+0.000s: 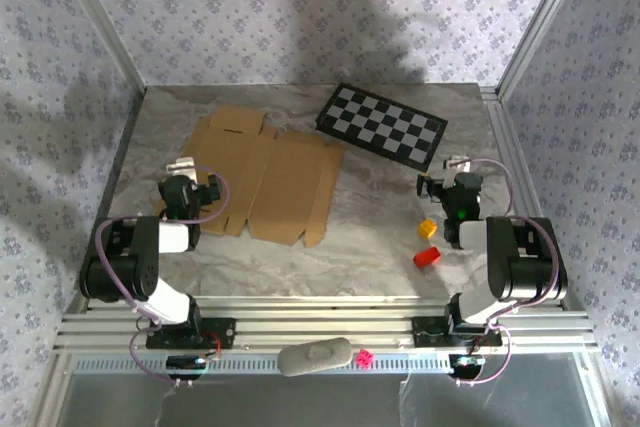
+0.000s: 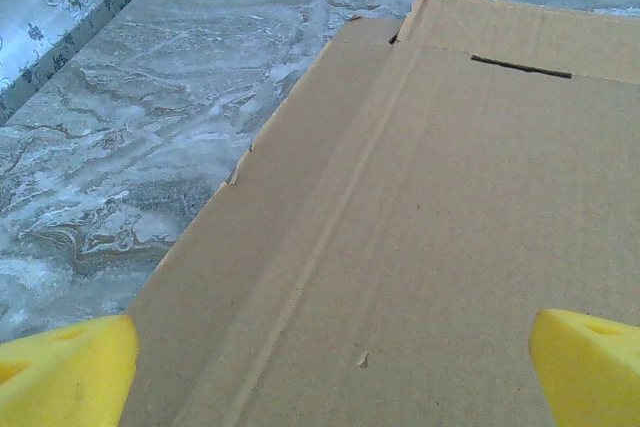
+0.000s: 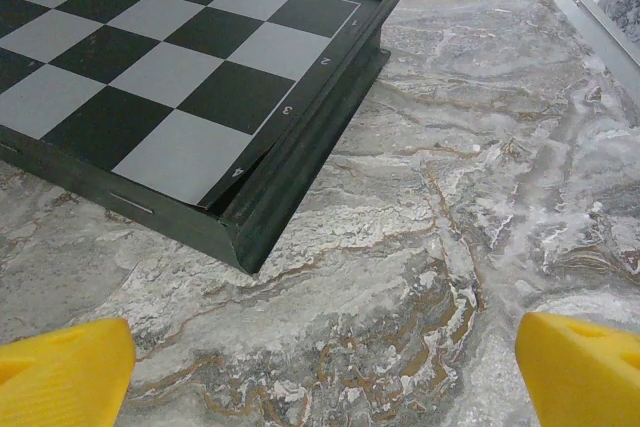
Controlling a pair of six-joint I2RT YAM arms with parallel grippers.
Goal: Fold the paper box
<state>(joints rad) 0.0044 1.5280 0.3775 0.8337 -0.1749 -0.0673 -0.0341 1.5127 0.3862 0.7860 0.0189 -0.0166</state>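
**Flat cardboard mailer lies unfolded on a marbled worktop between two idle arms**

The paper box [image 1: 265, 182] [image 2: 420, 227], a plain brown die-cut sheet with no printing, lies flat on the left-centre of the worktop [image 1: 380, 237]. It shows parallel creases, notched flaps and one narrow slot near its far edge. Its far right corner lies just beside a black-and-white chessboard [image 1: 382, 127] [image 3: 170, 67], whose border carries small white numerals, "3" and "4" legible. The left tool [image 1: 188, 179] [image 2: 325, 377] hangs over the sheet's near left edge, yellow fingertips spread wide and holding nothing. The right tool [image 1: 445, 182] [image 3: 325, 372], equally wide and empty, faces the chessboard's corner. A yellow block [image 1: 428, 228] and a red block [image 1: 427, 257] sit near the right arm.
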